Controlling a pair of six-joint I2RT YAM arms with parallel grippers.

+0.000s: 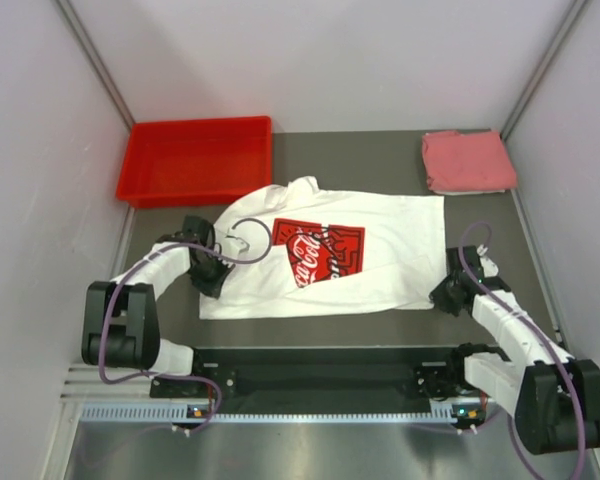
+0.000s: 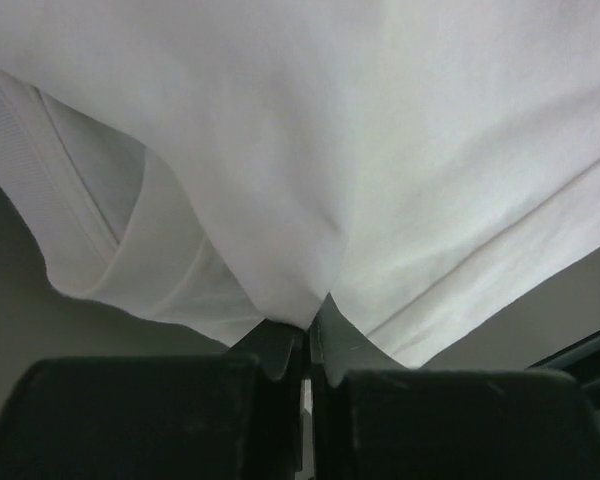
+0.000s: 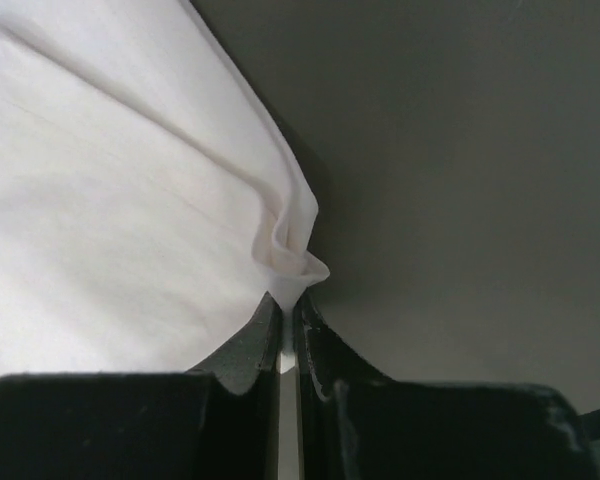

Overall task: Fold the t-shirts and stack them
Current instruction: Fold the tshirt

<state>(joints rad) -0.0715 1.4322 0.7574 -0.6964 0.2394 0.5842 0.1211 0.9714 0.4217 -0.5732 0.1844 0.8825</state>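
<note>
Holding: we have left end effector point(image 2: 308, 328) and right end effector point(image 3: 288, 300) each clamped on an edge of the white shirt point(image 1: 380, 270), spread flat between them. Pink shirt point(image 1: 467, 160): folded, well beyond the right one. Risk: such thin pinches may slip on lifting, skewing the fold.

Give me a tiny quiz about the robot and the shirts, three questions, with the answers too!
1. Fill in: the folded pink t-shirt lies at the far ___ corner of the table.
2. True or false: the right gripper is open.
3. What is the left gripper pinching? A) pink t-shirt B) white t-shirt C) nothing

Key: 1 right; 2 false; 3 B
</note>
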